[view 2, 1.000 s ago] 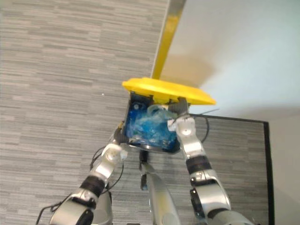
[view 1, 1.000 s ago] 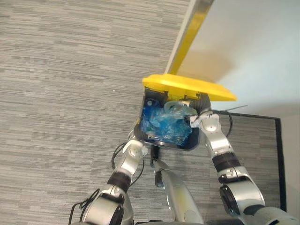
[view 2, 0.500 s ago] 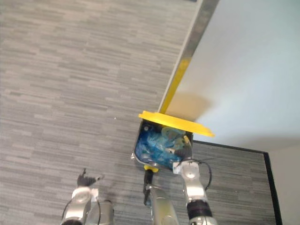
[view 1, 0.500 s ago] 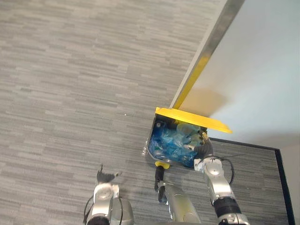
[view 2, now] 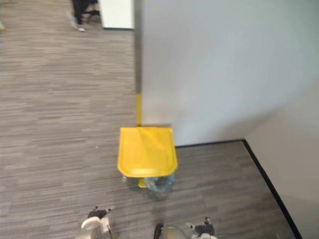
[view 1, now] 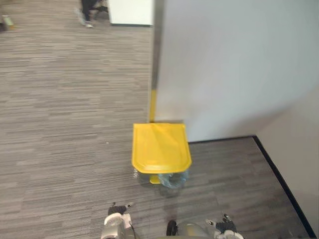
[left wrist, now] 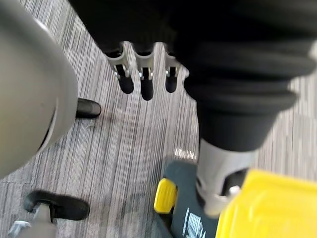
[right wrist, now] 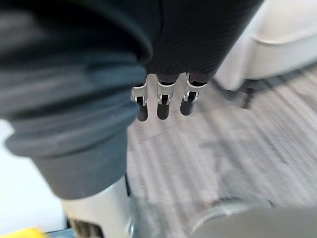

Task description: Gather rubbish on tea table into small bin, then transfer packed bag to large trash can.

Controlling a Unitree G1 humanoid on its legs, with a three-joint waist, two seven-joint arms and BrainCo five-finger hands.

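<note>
The large trash can stands on the carpet against the wall corner with its yellow lid (view 1: 160, 148) down flat. A bit of the blue plastic bag (view 1: 173, 179) sticks out under the lid's near edge. My left hand (view 1: 117, 219) and right hand (view 1: 225, 228) hang low at the near edge, both apart from the can. In the left wrist view my fingers (left wrist: 143, 82) point straight down over the carpet, with the can's yellow lid (left wrist: 270, 208) and yellow pedal (left wrist: 165, 195) close by. In the right wrist view my fingers (right wrist: 161, 101) hang straight and hold nothing.
A pale wall (view 1: 234, 69) with a metal and yellow corner strip (view 1: 153, 94) rises behind the can. A black baseboard (view 1: 279, 179) runs along the right. A person's legs (view 1: 87, 11) and a white cabinet (view 1: 130, 12) are far back. White furniture (right wrist: 282, 34) stands near my right hand.
The can's lid, up before with the blue bag showing inside, is now down. Both hands have left the can and moved away. The camera has tilted up and back.
</note>
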